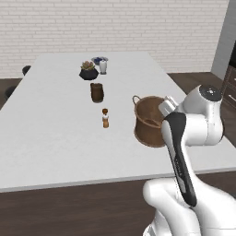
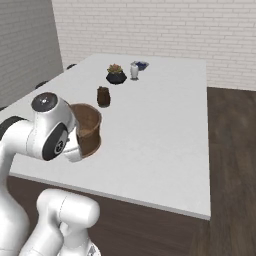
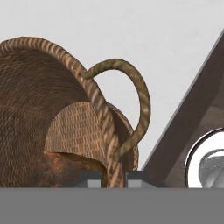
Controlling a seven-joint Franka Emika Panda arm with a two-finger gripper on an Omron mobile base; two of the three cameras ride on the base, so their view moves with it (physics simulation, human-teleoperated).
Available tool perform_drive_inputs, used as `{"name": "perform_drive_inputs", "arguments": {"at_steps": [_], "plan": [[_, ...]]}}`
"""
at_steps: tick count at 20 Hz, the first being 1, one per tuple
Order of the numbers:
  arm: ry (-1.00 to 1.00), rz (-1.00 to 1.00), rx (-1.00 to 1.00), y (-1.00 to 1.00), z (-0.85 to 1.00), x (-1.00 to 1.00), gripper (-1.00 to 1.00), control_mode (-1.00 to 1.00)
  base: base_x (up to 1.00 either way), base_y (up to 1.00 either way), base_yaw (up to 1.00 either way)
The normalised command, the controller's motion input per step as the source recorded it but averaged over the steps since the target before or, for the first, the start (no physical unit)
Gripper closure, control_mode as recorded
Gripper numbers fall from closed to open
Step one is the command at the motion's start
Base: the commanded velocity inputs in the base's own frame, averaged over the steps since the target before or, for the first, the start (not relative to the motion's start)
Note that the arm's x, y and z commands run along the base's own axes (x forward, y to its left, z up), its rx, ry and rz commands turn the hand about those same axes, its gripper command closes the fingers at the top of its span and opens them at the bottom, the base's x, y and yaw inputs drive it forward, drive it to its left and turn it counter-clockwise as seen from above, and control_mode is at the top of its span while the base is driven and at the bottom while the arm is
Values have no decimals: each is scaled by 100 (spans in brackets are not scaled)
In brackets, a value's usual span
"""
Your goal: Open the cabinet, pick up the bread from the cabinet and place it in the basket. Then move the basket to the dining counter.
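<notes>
Above dining counter (image 1: 55, 120), basket (image 3: 39, 113) rim pinched in closed end effector (image 3: 114, 177).

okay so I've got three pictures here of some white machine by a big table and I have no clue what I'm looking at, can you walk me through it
This is a computer-rendered kitchen. The white machine is a robot arm on a driving base. Two pictures come from cameras on that base, behind the arm to its left and right. The third comes from a camera on its hand.

The arm stands at a long white dining counter. Held above it near its edge is a round woven basket with loop handles. Further along are a small bottle, a brown cup, a potted plant and a glass.

In the hand picture, the gripper is shut on the basket's rim, beside one handle. Something dark brown lies inside, probably the bread.
</notes>
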Motion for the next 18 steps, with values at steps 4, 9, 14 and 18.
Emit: {"name": "perform_drive_inputs", "arguments": {"at_steps": [4,9,14,18], "plan": [[1,11,0,-31,-81,100,100,-100,0,0,0],[2,6,0,-23,-63,94,100,-100,0,0,0],[11,3,0,-21,-44,89,100,-100,0,0,0],[10,2,0,-17,-34,75,100,-100,0,0,0]]}}
